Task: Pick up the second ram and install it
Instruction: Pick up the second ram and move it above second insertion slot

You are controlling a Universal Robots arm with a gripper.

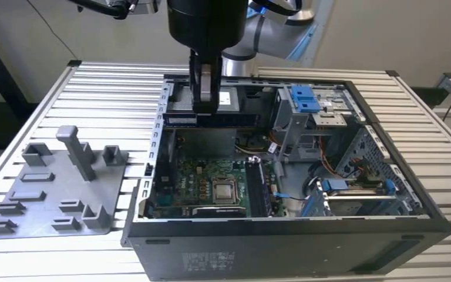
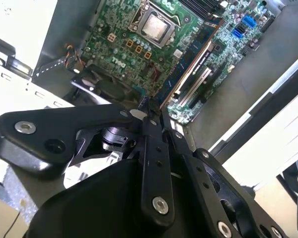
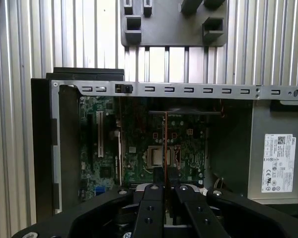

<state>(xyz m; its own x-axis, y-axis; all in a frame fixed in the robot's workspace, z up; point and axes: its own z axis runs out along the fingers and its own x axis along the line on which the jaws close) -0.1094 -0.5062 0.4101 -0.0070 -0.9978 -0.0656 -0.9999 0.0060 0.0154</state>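
My gripper hangs over the back of the open computer case, shut on the second ram. The ram is a long dark strip held level and edge-down, above the motherboard. In the first wrist view the ram shows edge-on as a thin line, and in the second as a wide blue strip, running out from between the black fingers, over the board near the silver processor. Another dark strip stands in a slot to the right of the processor in the exterior view.
A grey plastic tray with upright pegs lies on the slatted table at the exterior view's left, beside the case. Inside the case are a blue-tabbed drive cage, cables and a metal bracket. The power supply's label sits beside the board.
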